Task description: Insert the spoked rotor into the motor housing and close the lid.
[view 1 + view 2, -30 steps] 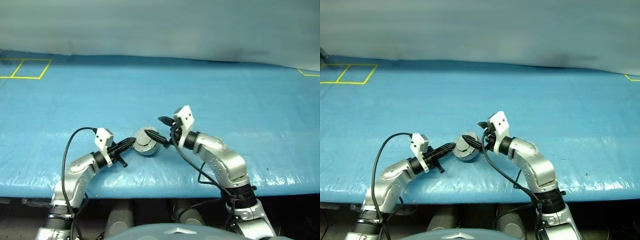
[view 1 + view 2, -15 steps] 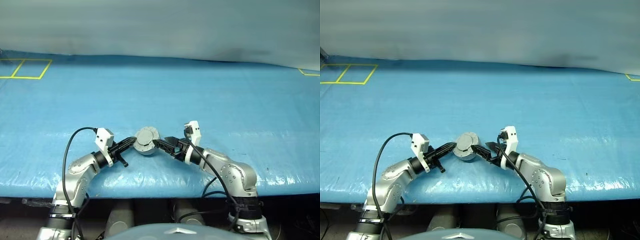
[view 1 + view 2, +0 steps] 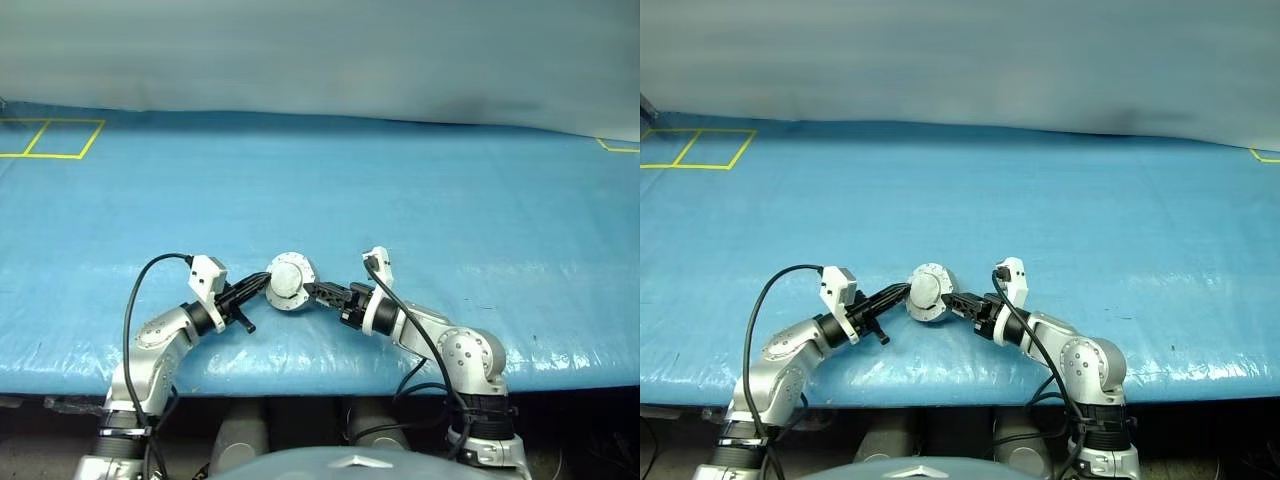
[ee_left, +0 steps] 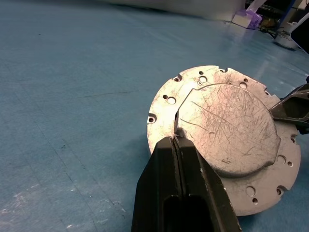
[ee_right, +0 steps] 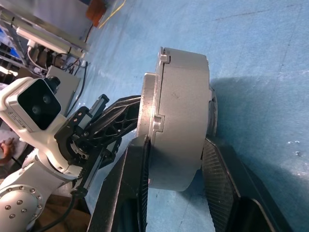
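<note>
Your right end effector (image 3: 318,292) is clamped on the motor housing (image 5: 181,121), one black finger (image 5: 126,193) on each flat face of the silver drum, which it holds on edge, just above the blue sheet. Your left end effector (image 4: 175,141) has its fingers pressed together, their tips at the edge of the raised, scratched plate on the lid (image 4: 227,130), the round silver face with small holes near its rim. From the head camera, the assembly sits between the two end effectors, close to the near edge of the worktop (image 3: 420,180).

The worktop is covered with a blue plastic sheet (image 3: 1120,200), lightly wrinkled and shiny in places. Yellow tape lines (image 3: 50,138) form rectangles at its far left corner, and another yellow mark (image 3: 615,146) lies at the far right. Behind it hangs a pale grey-green backdrop (image 3: 320,50).
</note>
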Robot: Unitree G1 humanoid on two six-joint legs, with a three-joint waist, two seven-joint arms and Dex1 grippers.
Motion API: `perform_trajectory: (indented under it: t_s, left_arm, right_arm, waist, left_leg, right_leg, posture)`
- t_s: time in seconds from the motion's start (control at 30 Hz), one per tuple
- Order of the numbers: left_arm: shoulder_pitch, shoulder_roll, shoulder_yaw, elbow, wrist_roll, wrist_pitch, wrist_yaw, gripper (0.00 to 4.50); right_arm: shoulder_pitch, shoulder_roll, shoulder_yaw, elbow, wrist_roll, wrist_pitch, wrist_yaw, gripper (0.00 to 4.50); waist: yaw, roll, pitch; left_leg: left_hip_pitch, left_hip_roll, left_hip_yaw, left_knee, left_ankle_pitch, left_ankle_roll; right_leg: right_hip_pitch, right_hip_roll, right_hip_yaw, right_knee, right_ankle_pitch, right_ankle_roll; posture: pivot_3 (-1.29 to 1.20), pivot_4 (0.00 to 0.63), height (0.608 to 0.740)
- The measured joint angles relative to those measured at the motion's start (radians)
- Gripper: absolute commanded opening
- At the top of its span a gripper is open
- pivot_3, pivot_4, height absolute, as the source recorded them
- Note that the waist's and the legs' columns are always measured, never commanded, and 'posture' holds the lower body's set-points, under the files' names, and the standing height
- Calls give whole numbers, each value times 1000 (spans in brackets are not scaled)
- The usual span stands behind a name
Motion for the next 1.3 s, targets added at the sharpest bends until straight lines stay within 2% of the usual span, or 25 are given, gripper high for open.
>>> perform_trajectory:
  t_s: [0.23, 0.37, 0.47, 0.6, 0.77, 0.93, 0.97, 1.13, 1.3]
  left_arm:
    - [7, -56, 45, 7, -40, 9, 18, 0]
    - [2, -115, 93, 9, -130, 35, 28, 0]
    - [1, -126, 111, 9, -171, 52, 28, 0]
    - [2, -156, 151, 9, -226, 60, 38, 900]
    - [0, -235, 202, 26, -325, 94, 49, 2581]
    - [-14, -299, 240, 35, -458, 173, 63, 4316]
    - [-16, -310, 244, 36, -490, 196, 66, 4478]
    - [-23, -351, 272, 36, -673, 340, 85, 4478]
    - [-29, -368, 273, 37, -755, 420, 108, 4478]
  right_arm:
    - [-6, 54, -49, 38, 49, 3, -62, 1247]
    - [-56, 123, -146, 112, 125, 20, -162, 1247]
    - [-107, 139, -229, 160, 181, 18, -236, 1247]
    - [-146, 166, -333, 208, 253, -8, -330, 1247]
    - [-173, 175, -385, 227, 359, -37, -377, 1247]
    - [-178, 173, -355, 198, 460, -29, -360, 1247]
    - [-178, 172, -341, 193, 476, -27, -353, 1247]
    - [-157, 160, -256, 149, 509, -21, -323, 1247]
    - [-131, 144, -200, 130, 523, -22, -313, 1247]
  waist:
    - [-9, 0, 0]
    - [-16, 0, 1]
    - [-17, 0, 2]
    - [-19, 1, 2]
    - [-21, 4, 4]
    - [-26, 4, 5]
    - [-27, 4, 5]
    - [-31, 4, 5]
    - [-30, 4, 5]
  left_leg:
    - [-1, 0, 0, 0, 0, 0]
    - [-3, 0, 0, 1, 0, 0]
    - [-5, 0, -1, 1, 0, 0]
    - [-9, 0, -3, 0, 0, 0]
    - [-14, 0, -4, 1, 0, 1]
    - [-14, 0, -5, 2, 0, 1]
    - [-14, 0, -6, 2, 0, 1]
    - [-14, 0, -7, 4, 0, 1]
    - [-14, 0, -8, 5, 0, 1]
  right_leg:
    - [1, 0, 0, 1, 0, 0]
    - [1, 1, 0, 1, 1, 1]
    - [0, 1, 0, 0, 1, 1]
    - [-2, 2, 0, 0, 2, 3]
    - [-5, 3, 0, 0, 3, 5]
    - [-5, 4, 0, 0, 3, 5]
    - [-5, 4, -1, 0, 3, 4]
    - [-4, 4, -1, 0, 3, 4]
    - [-3, 4, -2, 0, 3, 4]
  posture:
    - [0, 150, 740]
    - [0, 150, 740]
    - [0, 150, 740]
    - [0, 150, 740]
    - [0, 150, 740]
    - [0, 150, 740]
    - [0, 150, 740]
    - [0, 150, 740]
    - [0, 150, 740]
